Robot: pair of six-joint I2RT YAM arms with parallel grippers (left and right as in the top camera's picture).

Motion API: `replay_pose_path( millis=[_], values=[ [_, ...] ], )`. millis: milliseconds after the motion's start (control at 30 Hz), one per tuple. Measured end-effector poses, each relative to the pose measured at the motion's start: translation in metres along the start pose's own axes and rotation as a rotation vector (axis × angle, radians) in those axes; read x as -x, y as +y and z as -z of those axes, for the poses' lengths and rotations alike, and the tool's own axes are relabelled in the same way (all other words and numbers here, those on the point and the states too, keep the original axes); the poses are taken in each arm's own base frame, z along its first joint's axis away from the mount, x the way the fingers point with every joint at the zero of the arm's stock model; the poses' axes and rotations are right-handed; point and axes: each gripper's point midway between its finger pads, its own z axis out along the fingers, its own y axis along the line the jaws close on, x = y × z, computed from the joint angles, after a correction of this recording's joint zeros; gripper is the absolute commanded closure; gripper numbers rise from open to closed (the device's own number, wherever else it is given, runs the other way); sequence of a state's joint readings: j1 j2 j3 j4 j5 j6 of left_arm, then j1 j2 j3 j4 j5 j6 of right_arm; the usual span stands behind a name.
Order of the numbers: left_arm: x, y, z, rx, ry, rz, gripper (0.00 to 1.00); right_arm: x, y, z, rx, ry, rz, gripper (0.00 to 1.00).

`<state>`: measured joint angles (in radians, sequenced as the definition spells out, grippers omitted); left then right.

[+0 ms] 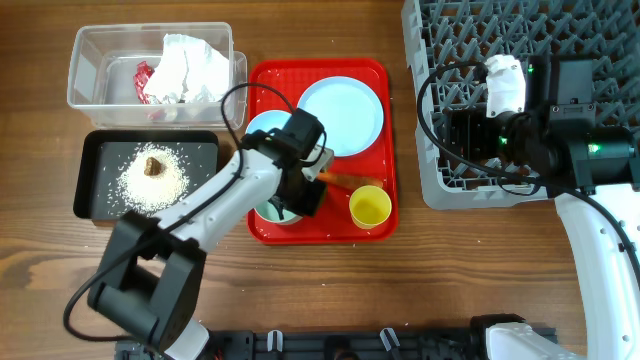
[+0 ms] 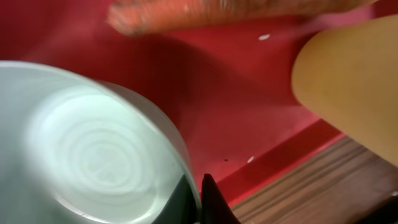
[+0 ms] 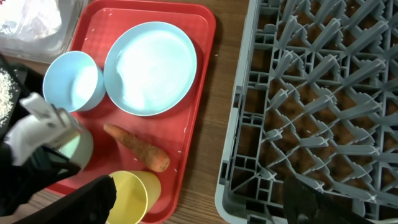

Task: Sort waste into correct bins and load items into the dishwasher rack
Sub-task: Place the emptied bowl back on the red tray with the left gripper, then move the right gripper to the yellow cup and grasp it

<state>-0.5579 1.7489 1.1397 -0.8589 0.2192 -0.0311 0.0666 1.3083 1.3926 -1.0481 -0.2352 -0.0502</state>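
Note:
My left gripper (image 1: 298, 198) is shut on the rim of the pale green bowl (image 1: 271, 212) on the red tray; in the left wrist view one finger is inside the bowl (image 2: 93, 155) and one outside, at the gripper (image 2: 200, 200). The carrot (image 1: 345, 181) lies just beyond it, beside the yellow cup (image 1: 370, 206). The pale blue plate (image 1: 342, 112) and white-blue bowl (image 1: 264, 127) sit at the tray's back. My right gripper (image 3: 199, 199) is open and empty over the left edge of the grey rack (image 1: 520, 40). The black tray (image 1: 92, 150) holds rice (image 1: 150, 182) and a brown lump (image 1: 151, 165).
The clear tub (image 1: 85, 70) at the back left holds crumpled white paper and a red wrapper. The red tray (image 1: 320, 228) lies between the bins and the rack. A strip of bare wood separates tray and rack.

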Motion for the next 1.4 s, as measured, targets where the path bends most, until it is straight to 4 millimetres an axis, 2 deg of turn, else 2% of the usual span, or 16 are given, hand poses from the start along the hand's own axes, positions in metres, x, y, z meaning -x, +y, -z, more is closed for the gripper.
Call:
replay_pose_path(
  millis=[33, 67, 133, 167, 300, 433, 533, 567, 633, 700, 867, 1100, 1400],
  values=[
    [-0.001, 0.000, -0.002, 0.007, 0.007, -0.003, 0.85, 0.000, 0.000, 0.000, 0.000, 0.000, 0.000, 0.11],
    [-0.001, -0.001, -0.004, 0.017, 0.010, -0.008, 0.73, 0.000, 0.000, 0.000, 0.000, 0.000, 0.000, 0.12],
    [-0.003, -0.004, -0.006, 0.020, 0.017, -0.012, 0.59, 0.000, 0.000, 0.000, 0.000, 0.000, 0.000, 0.12],
    [-0.004, -0.005, -0.007, 0.022, 0.023, -0.013, 0.56, 0.000, 0.000, 0.000, 0.000, 0.000, 0.000, 0.12],
    [-0.008, -0.004, -0.009, 0.031, 0.043, 0.001, 0.58, 0.000, 0.000, 0.000, 0.000, 0.000, 0.000, 0.12],
    [-0.011, -0.004, -0.005, 0.034, 0.062, 0.006, 0.49, 0.000, 0.000, 0.000, 0.000, 0.000, 0.000, 0.11],
    [0.004, -0.008, 0.006, 0.032, 0.014, -0.005, 0.38, 0.000, 0.000, 0.000, 0.000, 0.000, 0.000, 0.11],
    [0.018, -0.012, 0.017, 0.028, -0.033, -0.012, 0.36, 0.000, 0.000, 0.000, 0.000, 0.000, 0.000, 0.11],
    [0.030, -0.017, 0.031, 0.021, -0.085, -0.022, 0.36, 0.000, 0.000, 0.000, 0.000, 0.000, 0.000, 0.10],
    [0.037, -0.019, 0.037, 0.018, -0.111, -0.027, 0.34, 0.000, 0.000, 0.000, 0.002, 0.000, 0.000, 0.08],
    [0.050, -0.022, 0.048, 0.012, -0.154, -0.031, 0.19, 0.000, 0.002, 0.000, 0.009, 0.000, -0.008, 0.07],
    [0.091, -0.014, 0.083, 0.006, -0.301, -0.015, 0.00, 0.000, 0.002, 0.000, 0.012, 0.000, -0.031, 0.08],
    [0.110, 0.005, 0.113, 0.022, -0.373, 0.001, 0.00, 0.000, 0.005, 0.000, 0.031, -0.001, -0.069, 0.07]
  ],
)
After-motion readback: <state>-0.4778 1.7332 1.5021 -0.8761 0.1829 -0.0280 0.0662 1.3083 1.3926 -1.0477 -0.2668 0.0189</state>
